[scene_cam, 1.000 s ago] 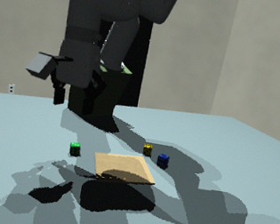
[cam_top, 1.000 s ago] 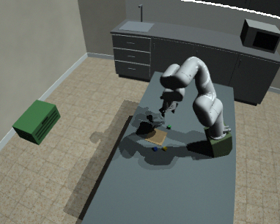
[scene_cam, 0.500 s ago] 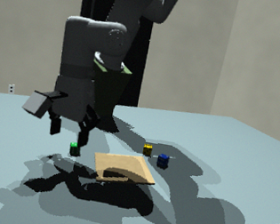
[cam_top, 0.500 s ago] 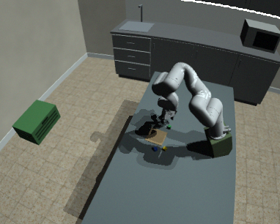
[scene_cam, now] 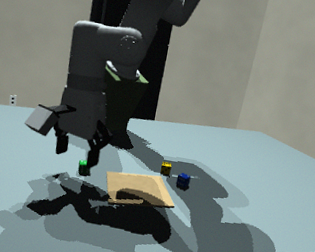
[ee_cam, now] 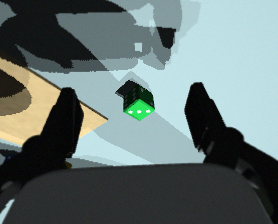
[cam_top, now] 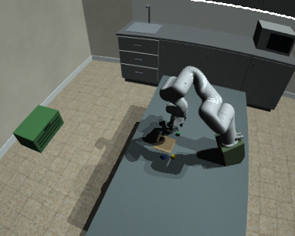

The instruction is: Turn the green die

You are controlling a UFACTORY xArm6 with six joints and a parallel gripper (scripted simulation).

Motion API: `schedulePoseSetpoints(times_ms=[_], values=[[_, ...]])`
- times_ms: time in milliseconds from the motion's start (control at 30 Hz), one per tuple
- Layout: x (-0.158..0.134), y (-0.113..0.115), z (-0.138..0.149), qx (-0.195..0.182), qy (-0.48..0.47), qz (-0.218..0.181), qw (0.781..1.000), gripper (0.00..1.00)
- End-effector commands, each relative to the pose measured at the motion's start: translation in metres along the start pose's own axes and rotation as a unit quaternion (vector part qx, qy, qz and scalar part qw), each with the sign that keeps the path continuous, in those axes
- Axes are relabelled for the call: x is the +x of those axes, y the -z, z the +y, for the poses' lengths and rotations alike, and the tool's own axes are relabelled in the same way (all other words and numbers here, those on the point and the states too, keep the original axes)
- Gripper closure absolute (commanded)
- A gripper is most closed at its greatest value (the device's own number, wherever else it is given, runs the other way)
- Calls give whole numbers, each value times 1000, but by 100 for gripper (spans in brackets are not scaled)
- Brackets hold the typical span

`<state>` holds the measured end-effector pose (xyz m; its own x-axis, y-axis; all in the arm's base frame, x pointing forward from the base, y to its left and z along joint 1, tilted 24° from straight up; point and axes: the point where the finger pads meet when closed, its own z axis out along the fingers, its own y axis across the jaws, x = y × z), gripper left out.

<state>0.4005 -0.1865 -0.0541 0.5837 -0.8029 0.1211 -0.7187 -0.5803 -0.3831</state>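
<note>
The green die lies on the grey table just off the tan mat, with three white pips on the face toward the wrist camera. It also shows in the exterior view and in the top view. My gripper is open and empty, a little above the die, with one finger to each side of it in the wrist view. In the exterior view the gripper hangs just above and left of the die. The blue die and the yellow die lie on the table beyond the mat's far side.
The arm's green base block stands on the table at the right. The mat's corner lies close to my left finger. A green crate is off the table to the left. Kitchen cabinets stand behind.
</note>
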Motion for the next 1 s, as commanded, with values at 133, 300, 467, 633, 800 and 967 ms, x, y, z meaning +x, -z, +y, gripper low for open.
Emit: schedulePoseSetpoints(times_ms=[133, 300, 467, 633, 800, 967], values=[[1, 1, 0, 0, 0, 1, 1000, 0], [1, 1, 0, 0, 0, 1, 1000, 0], [1, 1, 0, 0, 0, 1, 1000, 0], [1, 1, 0, 0, 0, 1, 1000, 0], [1, 1, 0, 0, 0, 1, 1000, 0], [-2, 1, -3, 0, 0, 1, 1000, 0]])
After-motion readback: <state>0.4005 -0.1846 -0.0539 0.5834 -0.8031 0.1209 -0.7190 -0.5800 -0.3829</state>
